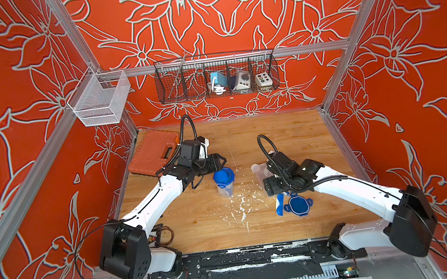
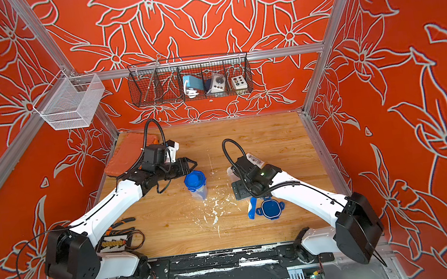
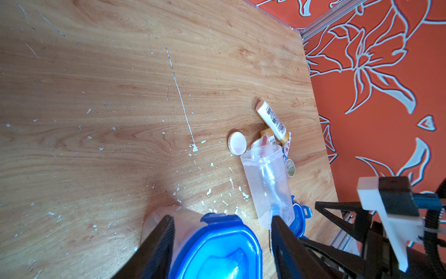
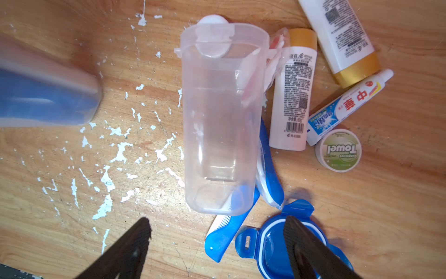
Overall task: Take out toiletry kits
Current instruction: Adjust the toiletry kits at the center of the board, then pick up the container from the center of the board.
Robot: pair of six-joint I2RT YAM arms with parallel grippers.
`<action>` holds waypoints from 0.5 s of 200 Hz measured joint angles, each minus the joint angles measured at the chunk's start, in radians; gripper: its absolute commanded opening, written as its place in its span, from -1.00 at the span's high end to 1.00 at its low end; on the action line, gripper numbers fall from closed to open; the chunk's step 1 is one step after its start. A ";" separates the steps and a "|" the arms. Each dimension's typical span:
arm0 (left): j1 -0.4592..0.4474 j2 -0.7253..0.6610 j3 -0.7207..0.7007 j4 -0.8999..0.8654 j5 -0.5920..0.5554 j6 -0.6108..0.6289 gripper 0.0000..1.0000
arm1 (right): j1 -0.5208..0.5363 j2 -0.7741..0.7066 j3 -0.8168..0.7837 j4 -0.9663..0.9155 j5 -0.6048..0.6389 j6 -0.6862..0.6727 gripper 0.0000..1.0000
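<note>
Right claw [image 4: 217, 221] is wide open, empty. Left claw [image 3: 222, 217] is at the shut jar [image 1: 224, 187], grip unclear. Hold steady, unclip lid [image 3: 217, 251].

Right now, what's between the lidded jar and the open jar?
Between lidded jar and open jar, lying on its side, only bare table with white flecks; the right wrist view shows it.
</note>
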 measured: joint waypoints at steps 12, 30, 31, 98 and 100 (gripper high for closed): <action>0.000 0.000 0.000 0.000 0.000 0.002 -0.20 | 0.000 0.027 0.005 -0.005 0.000 -0.006 -0.80; 0.000 0.000 0.000 -0.005 0.000 0.006 -0.20 | 0.000 0.078 0.016 -0.006 0.000 -0.015 -0.82; 0.000 0.000 0.000 -0.005 0.000 0.006 -0.20 | 0.000 0.082 0.018 -0.006 0.000 -0.015 -0.82; 0.008 0.000 0.000 -0.018 0.003 0.020 -0.20 | 0.000 0.272 0.053 0.027 0.011 -0.051 -0.38; 0.009 0.000 0.000 -0.018 0.003 0.021 -0.20 | 0.000 0.272 0.053 0.028 0.011 -0.051 -0.35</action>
